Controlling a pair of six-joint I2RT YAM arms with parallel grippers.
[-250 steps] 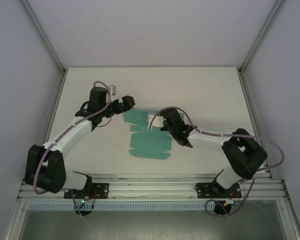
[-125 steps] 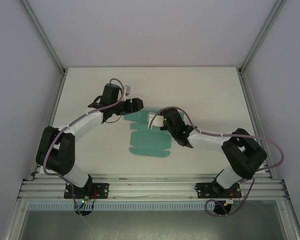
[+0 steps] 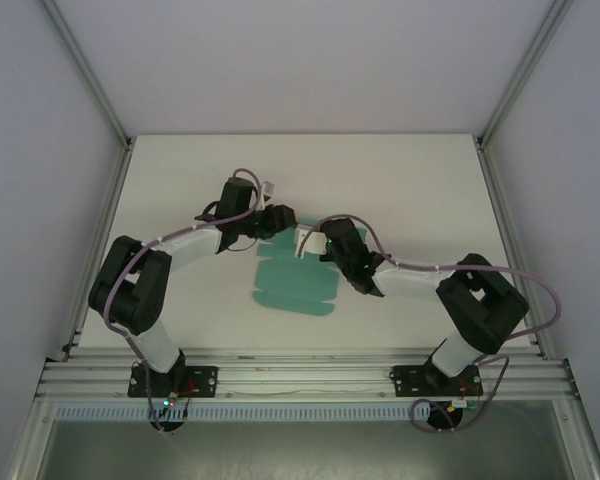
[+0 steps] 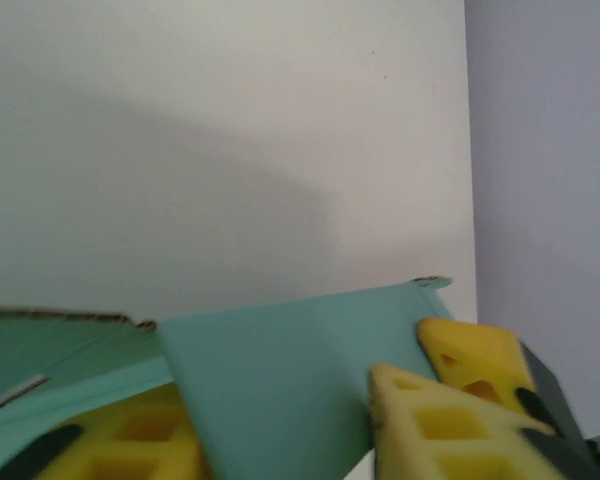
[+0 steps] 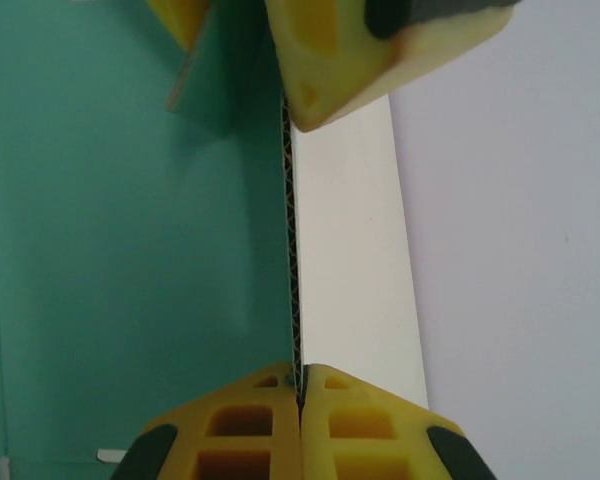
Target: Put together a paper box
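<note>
- Teal paper box blank (image 3: 298,285) flat on the table (image 3: 410,180), mid-surface, far flap (image 4: 270,365) raised.
- Right gripper (image 5: 300,395) pinched tight on that flap's edge.
- Left gripper (image 4: 280,400) spread, straddling the same flap.

the top camera sits high up behind both arms and looks down on the whole desk (image 3: 400,170). each wrist camera rides right behind its own gripper, very close, looking out past the left gripper (image 4: 280,395) or the right gripper (image 5: 300,375). all three see the paper box (image 3: 295,290) between the grippers.
</note>
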